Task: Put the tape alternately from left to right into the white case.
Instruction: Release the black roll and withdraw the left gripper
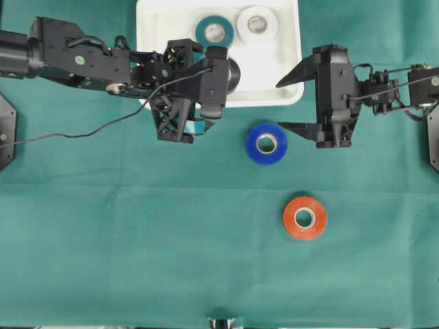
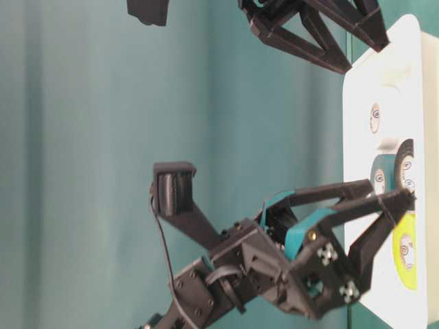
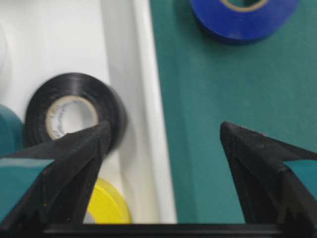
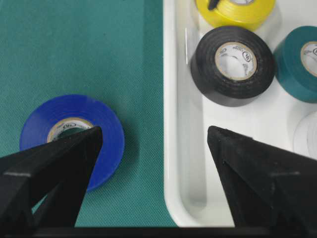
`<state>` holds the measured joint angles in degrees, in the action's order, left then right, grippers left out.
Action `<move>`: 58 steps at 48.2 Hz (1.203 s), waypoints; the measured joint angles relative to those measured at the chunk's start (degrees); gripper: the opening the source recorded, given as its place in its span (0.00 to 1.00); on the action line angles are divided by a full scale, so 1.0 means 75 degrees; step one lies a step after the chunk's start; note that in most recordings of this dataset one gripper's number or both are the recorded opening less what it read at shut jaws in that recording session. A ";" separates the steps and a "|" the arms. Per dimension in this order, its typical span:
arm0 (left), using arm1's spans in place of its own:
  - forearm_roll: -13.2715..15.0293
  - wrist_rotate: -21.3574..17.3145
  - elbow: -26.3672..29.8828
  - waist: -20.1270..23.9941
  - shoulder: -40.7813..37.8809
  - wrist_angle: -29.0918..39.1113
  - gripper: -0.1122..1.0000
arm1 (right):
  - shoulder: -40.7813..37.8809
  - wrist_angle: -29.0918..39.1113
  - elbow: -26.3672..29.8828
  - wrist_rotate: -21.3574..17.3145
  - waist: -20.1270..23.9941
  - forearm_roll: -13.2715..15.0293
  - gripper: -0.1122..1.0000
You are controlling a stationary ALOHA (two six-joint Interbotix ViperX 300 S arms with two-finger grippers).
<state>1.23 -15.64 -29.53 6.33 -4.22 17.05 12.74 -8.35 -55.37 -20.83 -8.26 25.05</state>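
Note:
The white case [image 1: 291, 68] sits at the back, holding the teal roll [image 1: 215, 31], the white roll [image 1: 257, 24], the black roll [image 4: 233, 64] and the yellow roll [image 4: 235, 12]. On the cloth lie the blue roll [image 1: 266, 143] and, nearer the front, the orange-red roll [image 1: 304, 217]. My left gripper [image 1: 216, 99] is open and empty, straddling the case's front rim [image 3: 148, 99] beside the black roll [image 3: 74, 99]. My right gripper [image 1: 279, 104] is open and empty over the case's front right corner [image 4: 171, 148], one finger above the blue roll [image 4: 99, 119].
Green cloth covers the whole table [image 1: 137, 240]. A thin black cable [image 1: 89, 130] trails from the left arm across the cloth. Black arm bases [image 1: 5, 133] stand at both side edges.

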 measured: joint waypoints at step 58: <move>0.0023 0.1652 -0.2027 -0.1289 0.1969 -0.0141 0.92 | 0.0000 -0.0164 -0.0070 -0.0199 -0.0012 -0.0012 0.81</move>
<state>1.41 -3.25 -44.74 -3.34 10.55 16.00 12.74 -9.58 -55.90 -22.32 -8.35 24.96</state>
